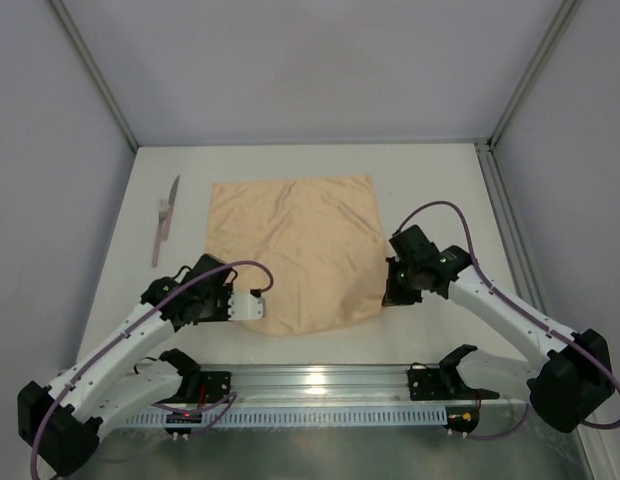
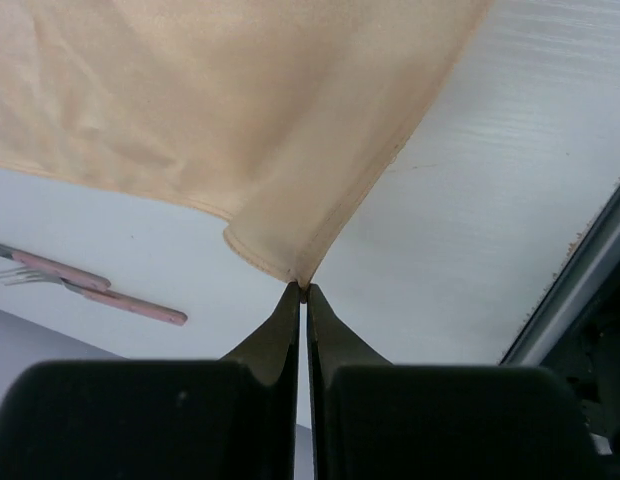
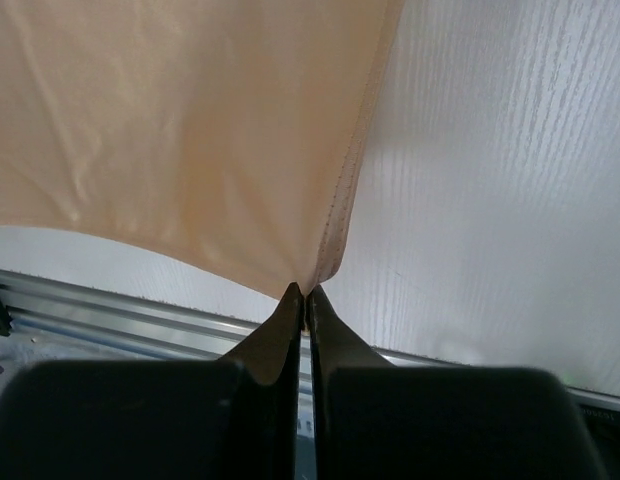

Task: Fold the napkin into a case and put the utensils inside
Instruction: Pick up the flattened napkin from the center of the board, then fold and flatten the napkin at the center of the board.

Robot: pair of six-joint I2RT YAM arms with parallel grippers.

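- Top view: one peach-orange napkin point(image 1: 295, 250) lies spread open in the middle of the white bench point(image 1: 440, 180), not folded.
- Two utensils point(image 1: 165, 220) lie side by side at the upper left, just beyond the napkin's left edge and not touching it. One shows a pointed silver blade. The other is too small to identify here.
- Two arms reach in from the bottom. The left arm point(image 1: 120, 345) ends at the napkin's lower-left corner, and the right arm point(image 1: 500, 305) ends at its lower-right corner.
- One metal rail point(image 1: 320, 380) runs along the bottom edge between the arm bases.
- Left wrist view: the left jaws are closed tight at bottom centre, pinching one hemmed corner of the napkin point(image 2: 240, 100). The cloth fans out across the top of the frame.
- At centre left lie the two utensils point(image 2: 90, 290), both with pale pink handles. One is a fork.
- Bare bench point(image 2: 470, 200) fills the right side.
- Right wrist view: the right jaws are closed tight at bottom centre, pinching another corner of the napkin point(image 3: 170, 130). The cloth covers the upper left.
- Bare bench point(image 3: 510, 180) fills the right side, and the rail point(image 3: 110, 315) crosses the lower left.
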